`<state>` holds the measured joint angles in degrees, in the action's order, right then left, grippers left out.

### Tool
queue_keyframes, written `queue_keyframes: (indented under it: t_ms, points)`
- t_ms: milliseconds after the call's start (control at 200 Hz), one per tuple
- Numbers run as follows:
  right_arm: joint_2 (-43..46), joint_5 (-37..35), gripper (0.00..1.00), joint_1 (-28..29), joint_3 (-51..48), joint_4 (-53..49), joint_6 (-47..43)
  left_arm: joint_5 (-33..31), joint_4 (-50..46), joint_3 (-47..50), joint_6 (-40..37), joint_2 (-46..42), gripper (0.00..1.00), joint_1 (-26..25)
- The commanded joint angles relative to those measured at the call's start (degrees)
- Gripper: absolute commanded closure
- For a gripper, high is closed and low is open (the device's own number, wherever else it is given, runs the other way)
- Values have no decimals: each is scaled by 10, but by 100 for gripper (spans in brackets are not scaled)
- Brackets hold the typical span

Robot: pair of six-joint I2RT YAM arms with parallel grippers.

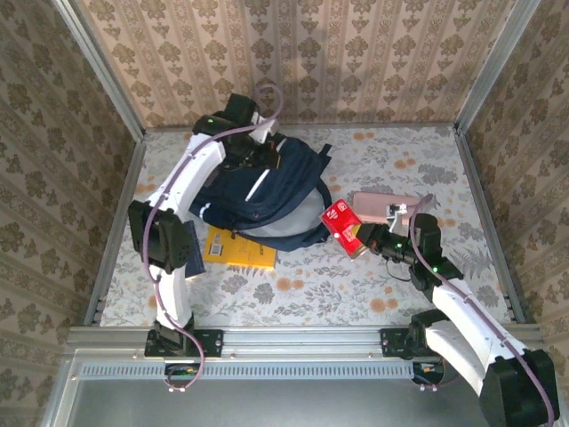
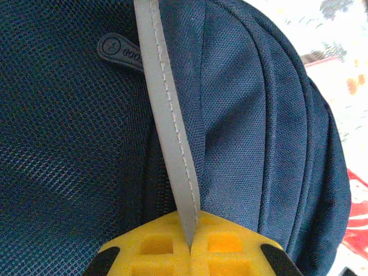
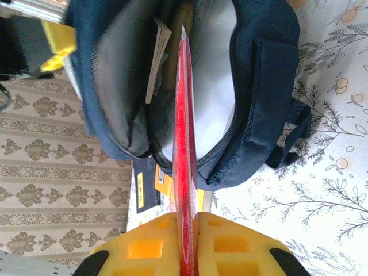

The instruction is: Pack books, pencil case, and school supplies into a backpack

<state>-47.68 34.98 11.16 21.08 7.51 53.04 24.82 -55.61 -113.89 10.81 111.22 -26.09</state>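
Note:
The navy backpack (image 1: pixel 267 200) lies mid-table with its mouth open toward the right (image 3: pixel 264 86). My left gripper (image 1: pixel 262 158) (image 2: pixel 190 244) is at its far end, shut on a grey strap (image 2: pixel 172 132) of the backpack. Just off the mouth, my right gripper (image 1: pixel 360 238) (image 3: pixel 192 218) is shut on the small red pack (image 1: pixel 340 222) (image 3: pixel 185 144), held edge-on toward the opening. A book's edge (image 3: pixel 158 57) shows inside. A yellow book (image 1: pixel 240 249) (image 3: pixel 164 187) and a navy book (image 3: pixel 146 184) lie beside the backpack. The pencil case is behind my right gripper.
The pink oblong pencil case lies on the floral table (image 1: pixel 311 294) behind the right gripper. Patterned walls (image 1: pixel 311 62) close in the back and both sides. A metal rail (image 1: pixel 293 342) runs along the near edge by the arm bases.

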Motion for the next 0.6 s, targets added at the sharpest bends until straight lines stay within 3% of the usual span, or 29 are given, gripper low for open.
queue_keyframes:
  t_ms: [0, 275, 595]
  points:
    - [-24, 11, 100, 20, 46, 25, -21, 89, 48, -20, 31, -41, 100, 16]
    - [-171, -1, 100, 67, 136, 80, -15, 260, 200, 56, 131, -78, 100, 81]
    - [-397, 15, 100, 115, 287, 183, 52, 314, 242, 69, 154, -82, 100, 84]
